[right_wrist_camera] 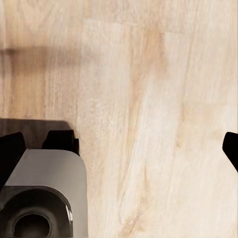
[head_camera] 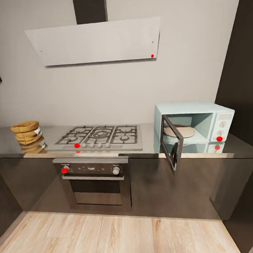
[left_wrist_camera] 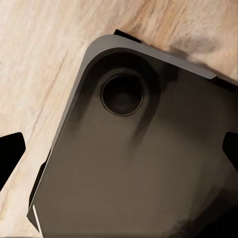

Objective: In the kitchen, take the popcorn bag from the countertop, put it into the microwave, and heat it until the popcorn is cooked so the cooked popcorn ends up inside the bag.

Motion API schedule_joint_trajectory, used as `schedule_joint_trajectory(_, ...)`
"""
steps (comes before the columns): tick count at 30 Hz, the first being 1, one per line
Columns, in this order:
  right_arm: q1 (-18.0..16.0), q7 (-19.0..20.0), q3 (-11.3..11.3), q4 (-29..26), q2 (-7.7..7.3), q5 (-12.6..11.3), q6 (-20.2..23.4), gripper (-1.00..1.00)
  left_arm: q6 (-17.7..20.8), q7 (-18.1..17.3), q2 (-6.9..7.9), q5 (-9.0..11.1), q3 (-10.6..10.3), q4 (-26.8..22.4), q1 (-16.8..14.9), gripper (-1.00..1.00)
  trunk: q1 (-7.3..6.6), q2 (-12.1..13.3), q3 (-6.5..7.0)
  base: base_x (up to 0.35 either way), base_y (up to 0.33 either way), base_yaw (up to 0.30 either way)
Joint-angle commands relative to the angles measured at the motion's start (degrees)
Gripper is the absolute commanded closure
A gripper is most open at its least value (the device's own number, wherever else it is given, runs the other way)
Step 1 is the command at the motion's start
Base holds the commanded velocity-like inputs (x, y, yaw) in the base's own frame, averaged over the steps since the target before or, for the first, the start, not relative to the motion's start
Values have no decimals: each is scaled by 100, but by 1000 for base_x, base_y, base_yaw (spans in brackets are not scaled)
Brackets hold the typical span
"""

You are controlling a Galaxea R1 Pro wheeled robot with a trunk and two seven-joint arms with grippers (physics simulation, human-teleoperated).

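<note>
Popcorn bag (head_camera: 27,132) mid-left on countertop (head_camera: 7,143); microwave (head_camera: 194,127) mid-right, door open. Left gripper (left_wrist_camera: 119,148) and right gripper (right_wrist_camera: 119,148) jaws spread wide, holding nothing.

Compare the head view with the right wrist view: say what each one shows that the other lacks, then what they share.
Head view alone: the popcorn bag on the countertop, left of the gas hob; the microwave at the right, door swung open; the oven below the hob; the hood above.

Right wrist view alone: dark tips of the right jaws wide apart, and a grey rounded part of the robot's base.

Shared: the pale wooden floor.
</note>
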Motion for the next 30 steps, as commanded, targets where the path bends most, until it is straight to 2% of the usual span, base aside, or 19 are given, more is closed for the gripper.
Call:
schedule_joint_trajectory(1,-7,-22,-49,19,30,65,-39,-100,-11,-4,-1,7,29,-4,-1,-100,0,-3,-4,0,0,279)
schedule_joint_trajectory(12,-7,-48,13,19,47,89,-14,-100,-11,-3,-1,7,32,-4,-1,-100,0,-3,6,0,0,280)
schedule_joint_trajectory(17,-7,-56,13,19,60,435,-21,-100,-12,-3,2,7,33,-3,-1,-100,0,-3,6,0,0,280)
schedule_joint_trajectory(27,34,-9,21,22,62,495,6,-100,-12,-4,-8,1,18,-7,-1,-100,0,-3,6,0,0,280)
schedule_joint_trajectory(30,36,136,21,27,68,501,22,-100,-12,-4,-9,-1,16,-4,-1,-100,0,-3,6,0,0,280)
